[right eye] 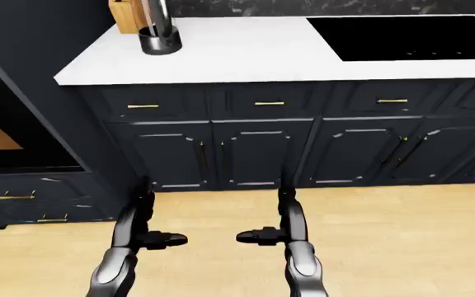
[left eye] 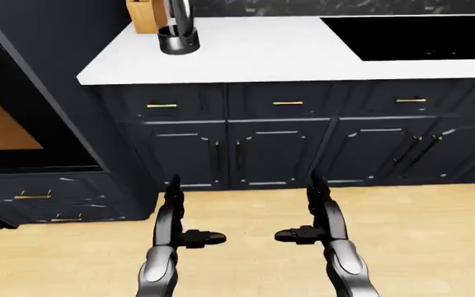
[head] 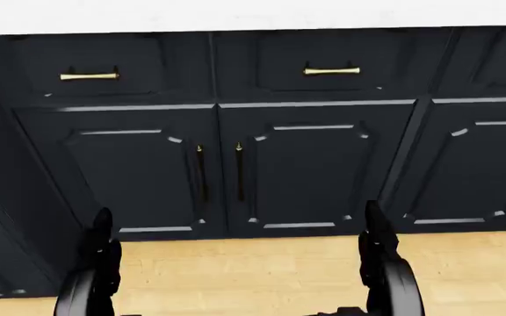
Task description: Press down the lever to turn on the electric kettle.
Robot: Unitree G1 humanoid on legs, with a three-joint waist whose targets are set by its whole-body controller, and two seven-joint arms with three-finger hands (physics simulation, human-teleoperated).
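Note:
The electric kettle [left eye: 178, 28] stands on the white counter [left eye: 262, 55] at the top left of the left-eye view. Only its silver lower body and black round base show; the top and the lever are cut off by the frame. My left hand [left eye: 194, 211] and right hand [left eye: 299, 209] hang low over the wooden floor, far below the counter and well short of the kettle. Both hands are open, fingers pointing up and thumbs turned inward, with nothing in them. The head view shows only the counter edge, cabinet drawers and doors, the floor and the tops of both hands.
A wooden block [left eye: 142, 15] stands just left of the kettle. A black cooktop [left eye: 419, 37] is set into the counter at the right. Dark cabinets with brass handles [left eye: 287, 103] run below. A tall dark oven unit [left eye: 15, 124] stands at the left.

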